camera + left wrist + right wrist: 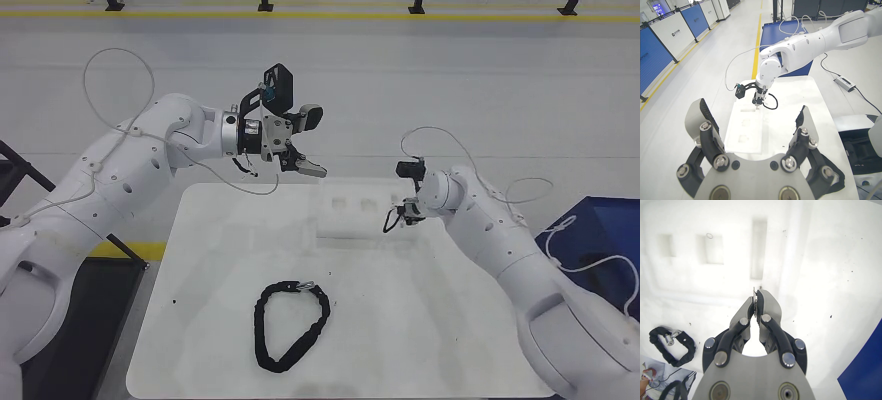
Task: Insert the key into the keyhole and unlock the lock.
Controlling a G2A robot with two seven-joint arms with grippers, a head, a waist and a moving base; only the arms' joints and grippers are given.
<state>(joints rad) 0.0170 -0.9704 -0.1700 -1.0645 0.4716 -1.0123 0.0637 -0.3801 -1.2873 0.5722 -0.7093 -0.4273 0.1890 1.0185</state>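
Observation:
A black fabric-covered chain lock (290, 325) lies curled in a loop on the white table, toward the front middle. In the right wrist view its silver lock cylinder (669, 341) shows at the open end of the loop. My right gripper (755, 294) is shut on a small metal key (754, 296), whose tip pokes out past the pads. It hovers just over the right end of a white foam tray (350, 215), beside a long narrow slot (758, 249). My left gripper (312, 143) hangs open and holds nothing, raised above the table's back edge, left of the tray.
The foam tray has several rectangular recesses; a small metal ring (709, 235) lies in one. A blue cabinet (600, 240) stands off the table's right side. The white table (200, 300) has bare surface around the lock and in front of the tray.

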